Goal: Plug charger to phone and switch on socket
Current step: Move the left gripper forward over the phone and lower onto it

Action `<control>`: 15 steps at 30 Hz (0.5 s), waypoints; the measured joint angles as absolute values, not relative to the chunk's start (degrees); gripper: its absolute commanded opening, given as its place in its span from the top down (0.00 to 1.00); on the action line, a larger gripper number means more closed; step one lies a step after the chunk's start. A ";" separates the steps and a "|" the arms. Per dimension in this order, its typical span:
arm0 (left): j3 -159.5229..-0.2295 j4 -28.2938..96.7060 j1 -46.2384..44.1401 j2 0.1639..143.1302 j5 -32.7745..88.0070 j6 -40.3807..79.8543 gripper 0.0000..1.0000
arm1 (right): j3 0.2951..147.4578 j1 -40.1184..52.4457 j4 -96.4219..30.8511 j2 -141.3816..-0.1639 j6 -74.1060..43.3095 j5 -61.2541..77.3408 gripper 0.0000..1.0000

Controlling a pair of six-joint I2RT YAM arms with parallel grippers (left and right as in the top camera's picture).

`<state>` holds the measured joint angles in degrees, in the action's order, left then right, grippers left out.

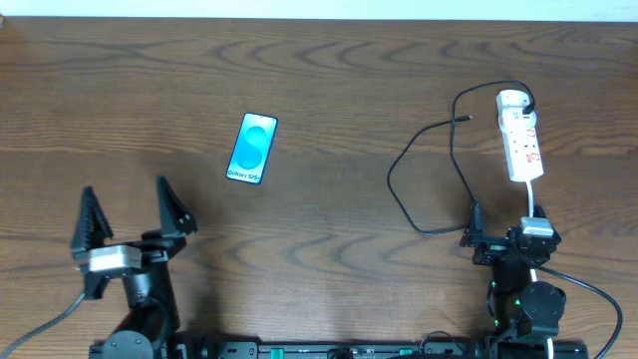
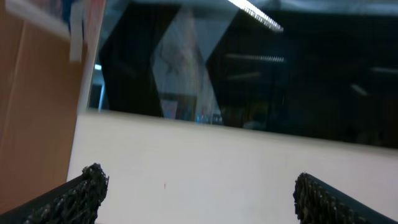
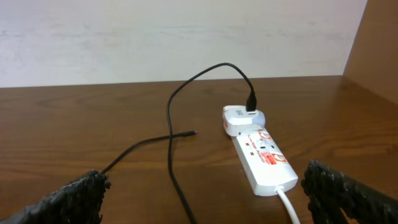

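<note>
Phone [image 1: 252,148] lies well left of the socket [image 1: 521,145]; charger [image 3: 168,118] plugged at its far end, tip loose. We find left gripper [image 1: 130,214] and right gripper [image 3: 205,177] spread wide, holding nothing, the right near the socket's cord end.

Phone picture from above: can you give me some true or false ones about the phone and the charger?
1. The charger tip is in the phone. False: the tip lies loose on the table, far from the phone.
2. The phone lies screen up. True.
3. The left gripper holds the phone. False: it is open and empty.
4. The charger's black plug sits in a white adapter on the socket. True.
</note>
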<state>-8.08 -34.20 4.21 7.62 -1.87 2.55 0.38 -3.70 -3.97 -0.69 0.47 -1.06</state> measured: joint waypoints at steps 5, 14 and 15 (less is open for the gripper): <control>-20.12 -36.34 4.27 20.95 -1.85 1.43 0.02 | 0.38 -3.68 -3.90 -0.71 0.45 -1.06 0.01; -54.52 -8.14 3.97 50.63 5.76 1.41 0.02 | 0.38 -3.70 -3.97 -0.69 0.45 -1.02 0.01; -58.30 -3.79 3.68 53.28 6.31 1.41 0.02 | 0.38 -3.70 -3.97 -0.69 0.45 -1.04 0.01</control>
<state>-58.30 -3.79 3.68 53.28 6.31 1.41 0.38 -3.70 -3.97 -0.69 0.45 -1.04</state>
